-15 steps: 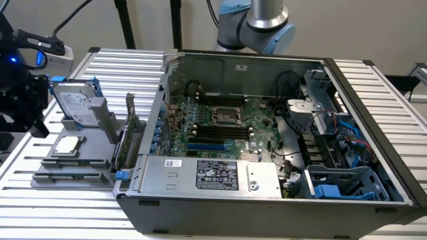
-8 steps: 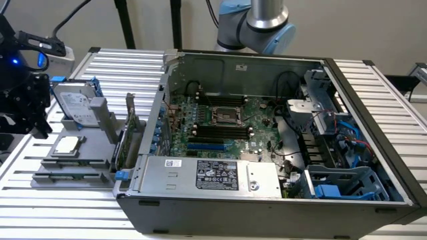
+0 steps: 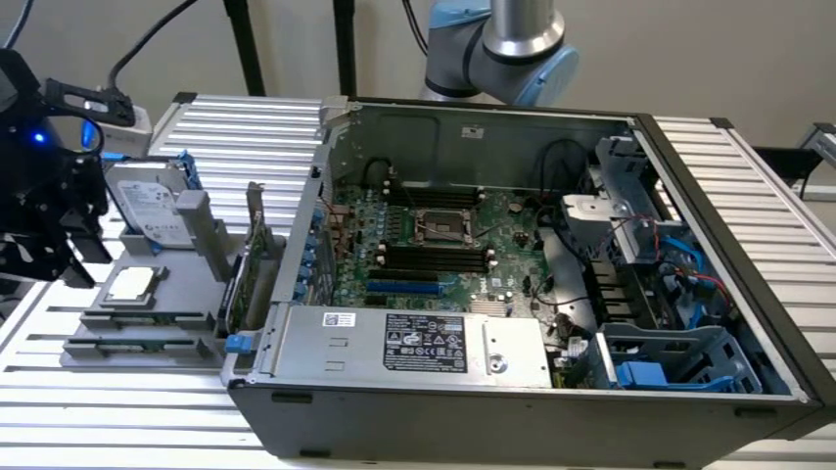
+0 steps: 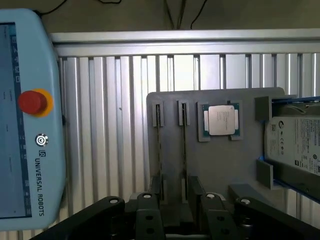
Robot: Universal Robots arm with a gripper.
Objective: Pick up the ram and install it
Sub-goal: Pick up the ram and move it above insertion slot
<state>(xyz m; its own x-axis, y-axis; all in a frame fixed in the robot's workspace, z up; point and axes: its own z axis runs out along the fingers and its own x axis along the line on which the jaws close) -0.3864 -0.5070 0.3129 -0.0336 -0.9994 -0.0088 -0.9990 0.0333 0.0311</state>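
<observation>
Nothing is installed yet: 2 ram sticks (image 4: 159,145) stand in slots of the grey tray (image 4: 215,170), beside its CPU (image 4: 222,120), and the gripper (image 4: 175,200) hangs over that tray, jaws apart and empty.

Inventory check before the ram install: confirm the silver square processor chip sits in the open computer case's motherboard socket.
Wrong. The silver square processor chip sits in a recess of the flat grey plastic parts holder, as the wrist view shows.
</observation>
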